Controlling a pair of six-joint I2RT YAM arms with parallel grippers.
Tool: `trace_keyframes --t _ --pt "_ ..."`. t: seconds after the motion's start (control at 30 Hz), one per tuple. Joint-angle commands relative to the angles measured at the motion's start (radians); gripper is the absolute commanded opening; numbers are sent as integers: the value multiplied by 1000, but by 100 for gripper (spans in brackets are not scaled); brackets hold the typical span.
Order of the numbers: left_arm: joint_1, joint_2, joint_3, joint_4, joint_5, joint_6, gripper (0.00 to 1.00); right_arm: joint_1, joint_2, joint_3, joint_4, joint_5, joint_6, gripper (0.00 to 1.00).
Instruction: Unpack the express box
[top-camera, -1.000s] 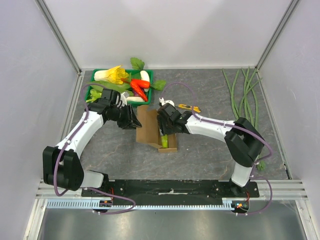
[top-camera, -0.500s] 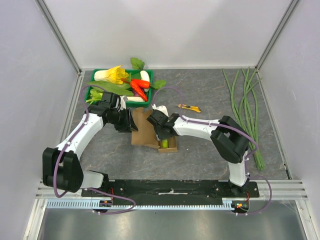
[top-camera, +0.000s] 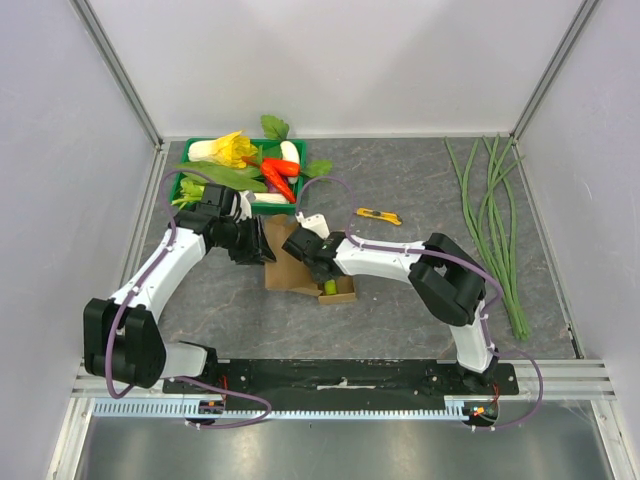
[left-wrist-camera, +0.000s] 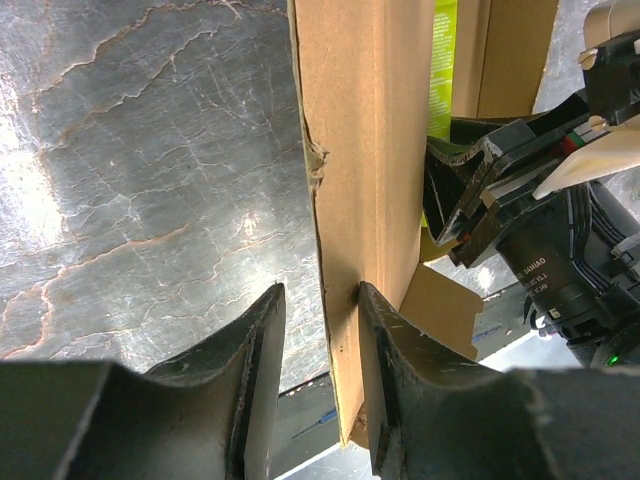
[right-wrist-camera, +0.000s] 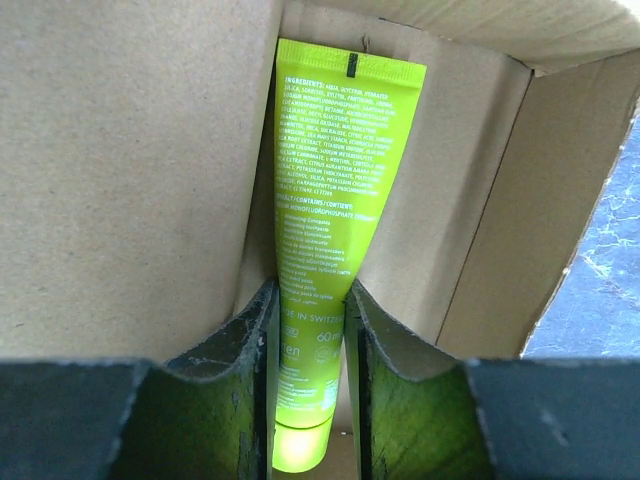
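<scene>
- Pincer on the right arm (right-wrist-camera: 310, 295): narrow, its fingers (right-wrist-camera: 235, 345) pressed on both flanks of a lime-green tube (right-wrist-camera: 330, 170) close to the cap end; I judge this a hold.
- Left pincer (left-wrist-camera: 318, 300): narrow, astride one thin cardboard wall of the express box (left-wrist-camera: 360, 140); one finger touches the card and a sliver of gap shows beside the other, so I cannot tell whether it clamps.
- Place: the box lies mid-tabletop (top-camera: 230, 300), between the two arms, flaps spread.
- Progress: opening looks done; the tube is not yet out; what is left is lifting it clear and setting it down; nothing else shows inside, though part of the interior is hidden.
- Axis: in the top view the box's long side slants from far-left to near-right; the tube lies along it, crimped end deep in the box, cap end toward the right pincer.
</scene>
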Motion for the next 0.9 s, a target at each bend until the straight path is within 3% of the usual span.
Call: trace_keyframes --t 0.0,0.53,0.6,0.77,0.87 --pt "2 -40 5 5 6 35 42 -1 -78 -9 11 60 31 32" --pt "4 -48 28 7 9 20 43 -3 -341 -37 97 77 28 37" --pt "4 -46 31 10 15 14 47 -6 -371 -49 97 104 39 37" --pt "4 -56 45 30 57 2 52 -46 -445 -129 92 133 77 38" --pt "4 -65 43 67 119 -9 49 -84 -493 -190 88 139 99 39"
